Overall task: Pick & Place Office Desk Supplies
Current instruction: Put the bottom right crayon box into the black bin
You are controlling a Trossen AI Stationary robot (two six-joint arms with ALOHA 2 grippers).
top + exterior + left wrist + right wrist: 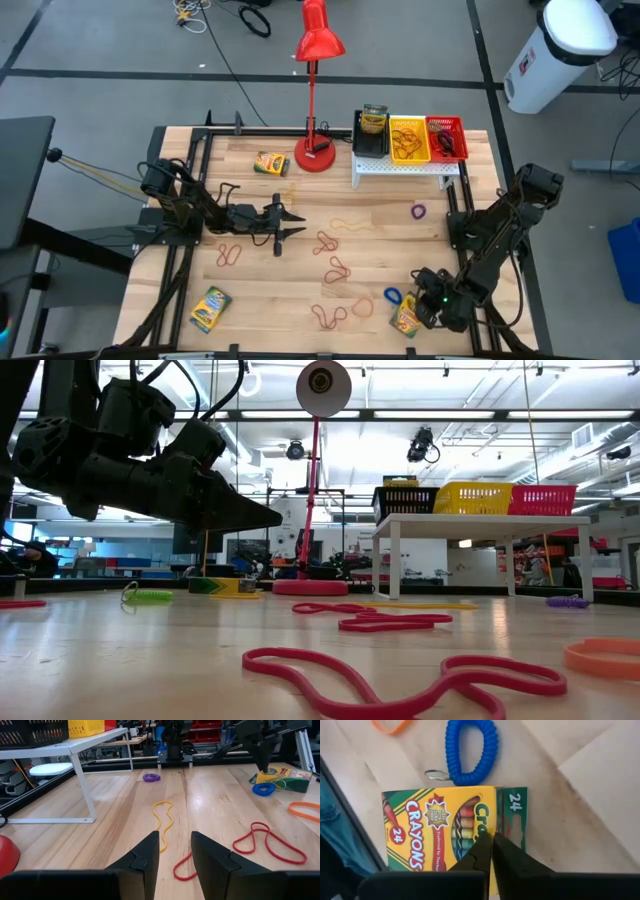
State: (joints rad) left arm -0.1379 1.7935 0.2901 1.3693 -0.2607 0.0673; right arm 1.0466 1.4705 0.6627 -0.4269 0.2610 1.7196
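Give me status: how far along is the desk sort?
Early. Done: yellow bin and red bin hold a few items. In hand: a crayon box; right end effector is shut on its edge, left end effector hovers open mid-table. Left: three crayon boxes, many bands.

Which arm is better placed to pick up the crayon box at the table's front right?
Right: the right gripper is shut on that crayon box, while the left gripper waits mid-table.

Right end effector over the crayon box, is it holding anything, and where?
Crayon box held. The right end effector is shut, fingertips together on the crayon box, gripping its edge.
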